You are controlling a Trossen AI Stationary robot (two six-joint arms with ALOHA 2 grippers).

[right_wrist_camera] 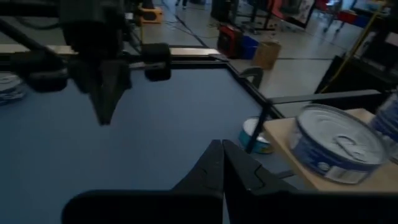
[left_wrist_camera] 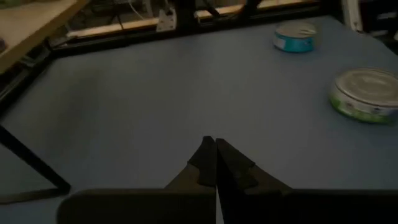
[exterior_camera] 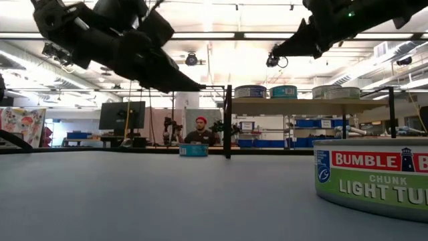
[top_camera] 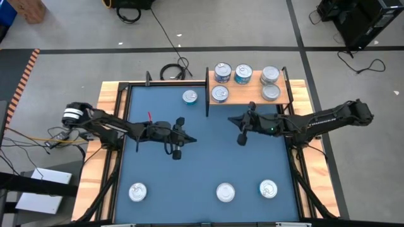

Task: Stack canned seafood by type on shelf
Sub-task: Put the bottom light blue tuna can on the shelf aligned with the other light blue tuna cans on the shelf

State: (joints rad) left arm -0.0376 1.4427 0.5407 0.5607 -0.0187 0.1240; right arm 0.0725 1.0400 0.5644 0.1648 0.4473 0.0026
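Eight tins [top_camera: 242, 74] sit on the shelf [top_camera: 249, 95]; four wait on the mat [top_camera: 208, 151]. Left gripper [top_camera: 189, 140] and right gripper [top_camera: 232, 118] hover closed, empty.

The overhead view is evenly lit, with soft shadows cast. In the low view, bright ceiling strip lights [exterior_camera: 200, 35] cause glare and both arms are silhouetted. Both wrist views are dim and blurred.

blue mat [top_camera: 208, 151], silver-topped tins [top_camera: 225, 192], pale wooden shelf [top_camera: 249, 96]
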